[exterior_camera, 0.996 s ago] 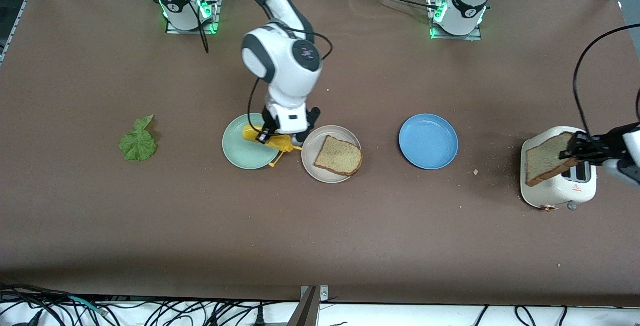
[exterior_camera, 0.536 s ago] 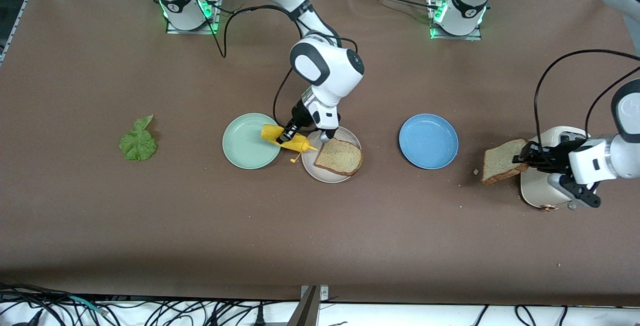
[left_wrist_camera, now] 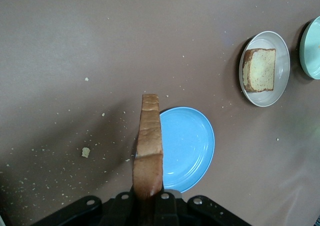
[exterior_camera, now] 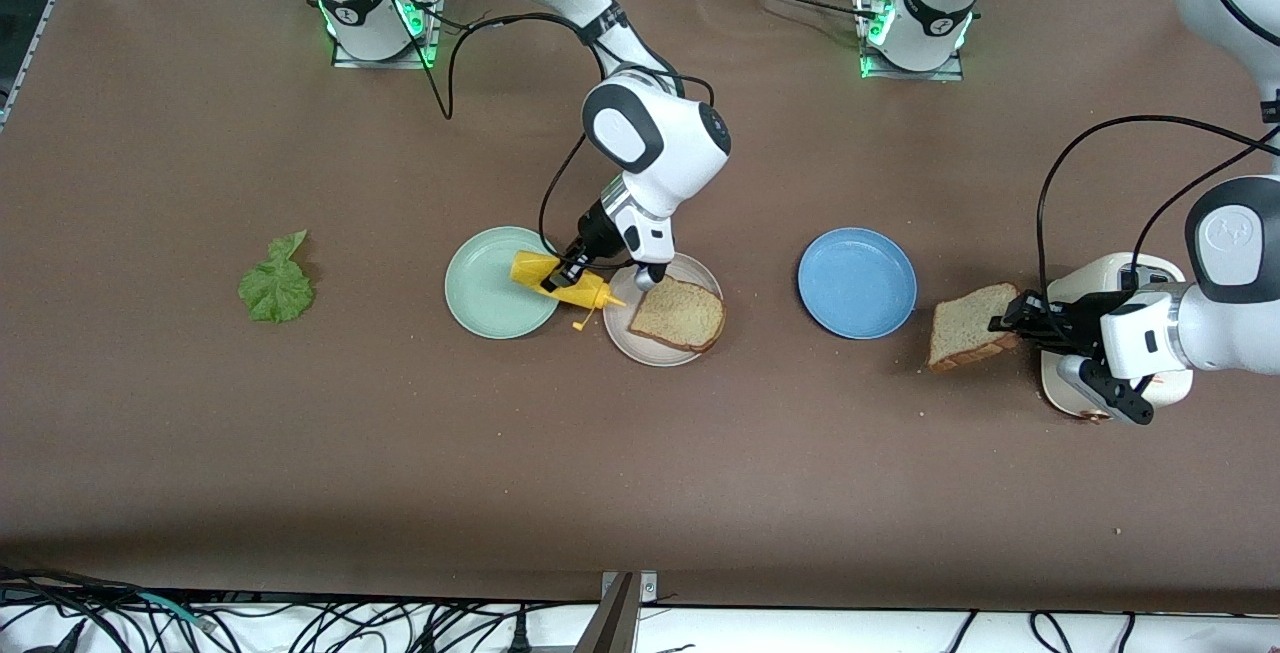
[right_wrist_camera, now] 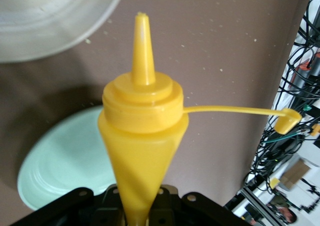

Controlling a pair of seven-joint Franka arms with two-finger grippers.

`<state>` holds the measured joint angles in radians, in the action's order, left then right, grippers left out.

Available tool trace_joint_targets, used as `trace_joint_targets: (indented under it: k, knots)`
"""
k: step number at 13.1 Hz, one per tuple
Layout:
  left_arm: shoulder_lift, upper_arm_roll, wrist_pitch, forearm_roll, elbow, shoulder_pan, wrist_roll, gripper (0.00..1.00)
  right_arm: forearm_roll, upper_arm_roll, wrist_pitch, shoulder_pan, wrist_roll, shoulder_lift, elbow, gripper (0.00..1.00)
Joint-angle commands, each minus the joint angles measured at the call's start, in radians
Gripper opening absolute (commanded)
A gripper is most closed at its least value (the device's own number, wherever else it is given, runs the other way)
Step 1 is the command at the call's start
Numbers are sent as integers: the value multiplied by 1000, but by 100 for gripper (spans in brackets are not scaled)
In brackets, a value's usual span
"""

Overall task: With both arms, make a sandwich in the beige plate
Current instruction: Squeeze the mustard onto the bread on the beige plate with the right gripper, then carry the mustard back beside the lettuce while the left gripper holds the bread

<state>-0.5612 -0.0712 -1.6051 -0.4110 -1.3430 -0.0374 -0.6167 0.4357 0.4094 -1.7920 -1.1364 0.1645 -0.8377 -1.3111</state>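
Nearest the front camera, the left gripper (exterior_camera: 1012,323) has its fingers clamped tight on one edge of the second toast slice (exterior_camera: 967,337), carrying it in the air over bare table between the toaster (exterior_camera: 1118,293) and the blue plate (exterior_camera: 857,282). In the left wrist view the slice stands on edge, sticking straight out from the fingers, with the blue plate right beside it.

What matters for the next move: the beige plate (exterior_camera: 628,333) sits at roughly 9 o'clock from that held slice in the front view, past the blue plate — and it already has the first toast slice (exterior_camera: 678,313) lying flat in it. So I'd guess the left arm has to cross the blue plate and tip the bread flat.

Slightly farther back, the right gripper (exterior_camera: 566,276) is squeezed shut around a yellow mustard bottle (exterior_camera: 559,283), held over the gap between the mint green plate (exterior_camera: 490,303) and the beige plate, nozzle aimed toward the beige plate at about 4 o'clock, cap dangling.

The lettuce leaf (exterior_camera: 276,283) lies well apart, toward the right arm's end.
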Motion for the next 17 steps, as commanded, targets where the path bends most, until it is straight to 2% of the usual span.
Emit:
trace_joint_targets:
  k: [1, 4, 8, 10, 12, 15, 17]
  knots:
    - [14, -1, 19, -29, 15, -10, 8, 0, -124, 41, 23, 53, 171, 116, -22, 0]
    - [43, 1, 78, -29, 15, -6, 125, 0, -213, 104, -15, 98, 346, 253, -124, 0]
    - [64, 19, 102, -31, 15, 4, 257, 0, -392, 160, -249, 214, 616, 461, -380, 0]
    - [64, 24, 114, -70, 15, 7, 342, 0, -530, 187, -318, 271, 766, 514, -457, 0]
    - [64, 24, 151, -101, 18, 5, 411, 0, -718, 224, -325, 337, 977, 522, -474, 0]
    - [64, 22, 181, -138, 18, 5, 460, 0, -1033, 229, -320, 463, 1318, 522, -536, 0]
    - [54, 21, 183, -179, 16, 2, 489, 0, -1200, 229, -303, 526, 1511, 520, -586, 0]
